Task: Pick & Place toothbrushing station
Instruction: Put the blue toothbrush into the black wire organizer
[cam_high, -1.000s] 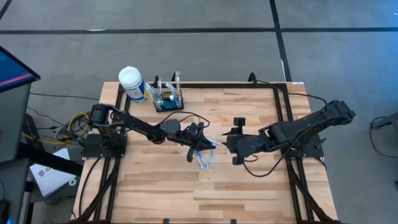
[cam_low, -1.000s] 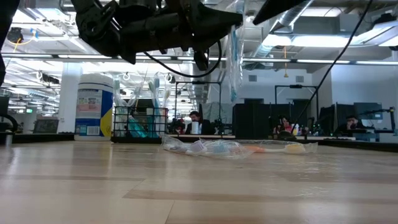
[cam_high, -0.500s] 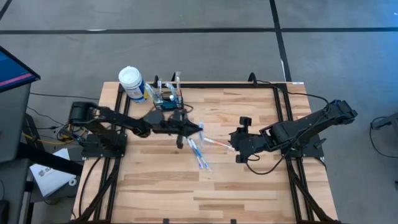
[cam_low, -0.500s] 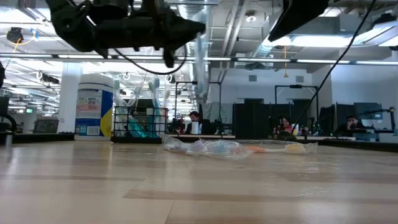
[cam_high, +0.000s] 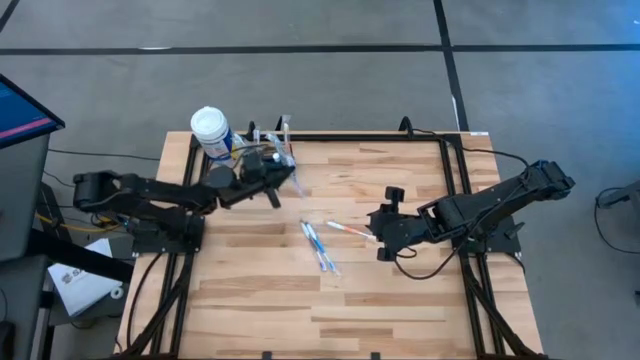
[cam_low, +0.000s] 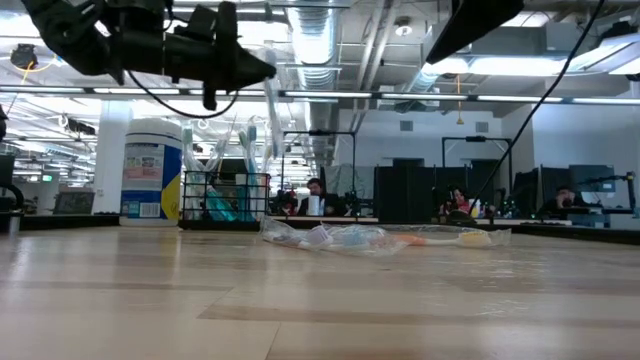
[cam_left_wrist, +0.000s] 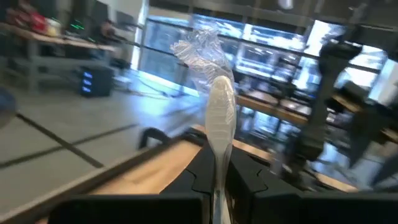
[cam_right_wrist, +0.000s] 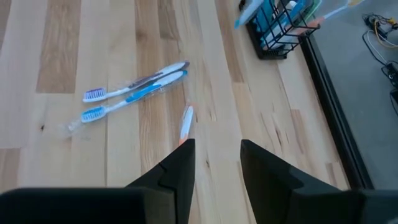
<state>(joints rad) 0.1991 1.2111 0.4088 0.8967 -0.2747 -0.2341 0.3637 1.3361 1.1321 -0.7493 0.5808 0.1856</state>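
Left gripper (cam_high: 281, 180) raised above the table, just beside and above the black wire-mesh caddy (cam_high: 268, 160), pinched tight on a plastic-wrapped toothbrush (cam_left_wrist: 217, 118) standing up between its fingers. Caddy at the table's far edge, next to the white-capped bottle (cam_high: 212, 133). Right gripper (cam_right_wrist: 214, 163) high over the wood, fingers parted, empty; orange-handled toothbrush (cam_right_wrist: 186, 122) just ahead, two blue toothbrushes (cam_right_wrist: 134, 89) farther off.
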